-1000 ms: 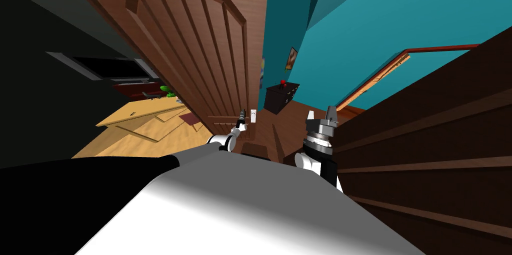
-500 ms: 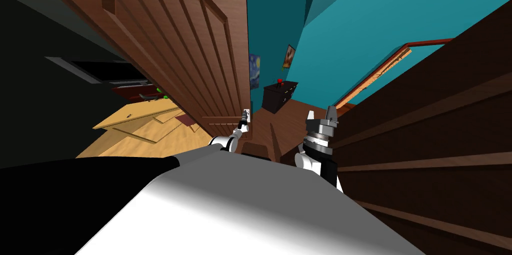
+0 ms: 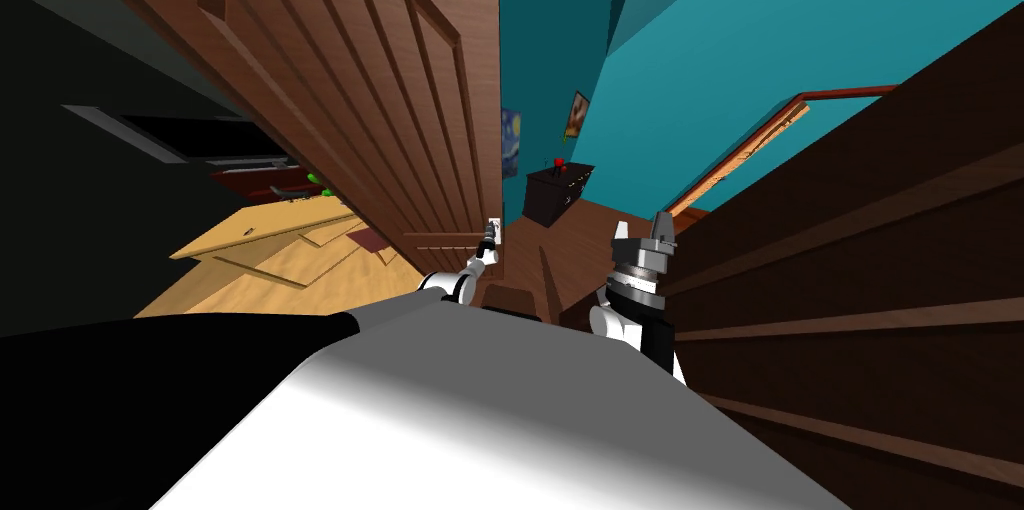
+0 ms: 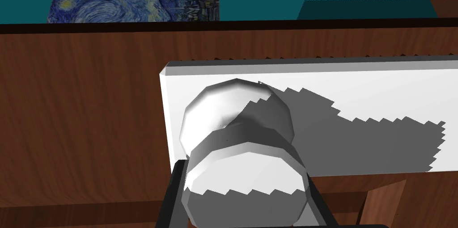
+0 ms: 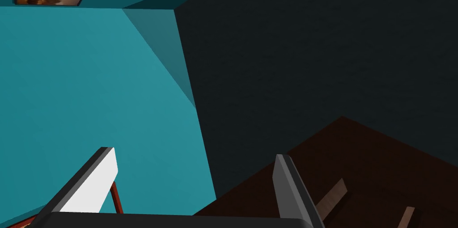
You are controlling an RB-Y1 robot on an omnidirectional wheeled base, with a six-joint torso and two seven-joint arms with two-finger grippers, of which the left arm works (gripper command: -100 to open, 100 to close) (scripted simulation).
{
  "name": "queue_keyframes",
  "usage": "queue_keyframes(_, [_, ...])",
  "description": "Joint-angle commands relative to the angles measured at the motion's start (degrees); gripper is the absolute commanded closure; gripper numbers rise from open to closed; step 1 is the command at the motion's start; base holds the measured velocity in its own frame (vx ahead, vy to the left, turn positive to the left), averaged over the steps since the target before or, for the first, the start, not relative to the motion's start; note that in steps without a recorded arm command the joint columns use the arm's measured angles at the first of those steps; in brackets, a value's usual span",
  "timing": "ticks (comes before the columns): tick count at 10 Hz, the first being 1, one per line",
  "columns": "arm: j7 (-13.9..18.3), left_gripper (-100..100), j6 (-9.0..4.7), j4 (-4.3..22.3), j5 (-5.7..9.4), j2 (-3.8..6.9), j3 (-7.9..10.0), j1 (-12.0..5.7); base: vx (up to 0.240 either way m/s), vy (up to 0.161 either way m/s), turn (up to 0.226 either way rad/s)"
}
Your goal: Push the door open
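Observation:
A brown wooden door (image 3: 400, 124) with an arched, ribbed panel stands ajar ahead of me, swung away to the left. Near its free edge sits a white round knob (image 4: 237, 118) on a white plate (image 4: 358, 104). My left arm reaches forward to it. The left gripper (image 3: 490, 232) (image 4: 245, 174) is shut on the knob, its fingers (image 4: 175, 185) pressing the knob's sides. To the right of the door, my right gripper (image 3: 640, 230) (image 5: 194, 154) is raised and points upward. It is open and holds nothing.
Beyond the door's edge are teal walls, a swirling blue painting (image 3: 510, 142) and a dark cabinet (image 3: 556, 192) with a red thing on top. Dark wooden panelling (image 3: 850, 264) runs close along my right. A light wooden desk (image 3: 270, 234) stands to the left.
The door has swung further away with my left gripper at the knob, uncovering the blue painting and more of the teal room. My right arm has stayed put.

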Motion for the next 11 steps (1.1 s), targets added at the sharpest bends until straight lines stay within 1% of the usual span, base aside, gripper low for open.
queue_keyframes(1, [-0.44, 100, 0.0, -0.31, 0.68, 1.07, -0.22, 0.17, 0.089, 0.041, 0.07])
queue_keyframes(3, [-0.7, 100, -0.01, -0.48, 1.08, 1.54, -0.34, 0.26, 0.104, 0.073, 0.086])
queue_keyframes(4, [-0.7, 100, -0.01, -0.48, 1.08, 1.54, -0.34, 0.26, 0.086, 0.061, 0.066])
queue_keyframes(5, [-0.26, -100, 0.77, -1.09, 1.29, 2.47, -1.78, 0.59, 0.049, 0.085, 0.195])
queue_keyframes(8, [0.79, -100, 1.1, -1.39, 1.99, 3.7, -4.83, 0.79, 0.034, 0.081, 0.228])
queue_keyframes(10, [1.47, -100, 1.32, -1.59, 2.45, 3.84, -6.83, 0.92, 0.004, 0.055, 0.191])
queue_keyframes(11, [1.82, -100, 1.44, -1.69, 2.69, 3.74, -7.85, 0.98, -0.01, 0.017, 0.194])
